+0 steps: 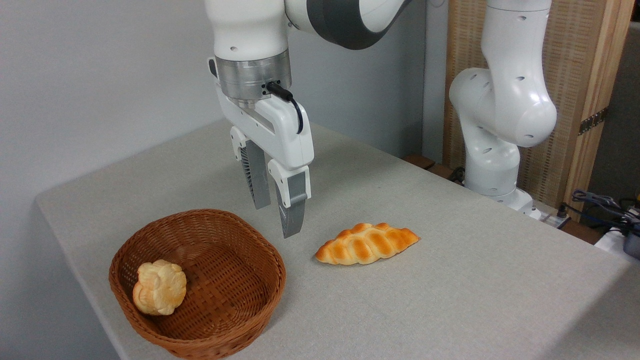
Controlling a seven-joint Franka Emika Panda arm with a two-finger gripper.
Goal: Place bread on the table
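Gripper (276,220) hangs above far rim of basket (220,320), fingers pointing down, fully parted, nothing between them. Bread (159,287), pale lumpy bun, lies inside basket against its left wall, tipped on its side. Braided loaf (366,243) rests on table (450,280) just right of gripper, apart from basket. Arm base (492,165) stands at table's far right edge.

Bun (159,287) pale yellow, lobed. Loaf (366,243) golden-orange, braided. Basket (260,255) brown weave. Table (450,280) light grey, speckled. Arm (505,100) white; fingers (291,212) grey.
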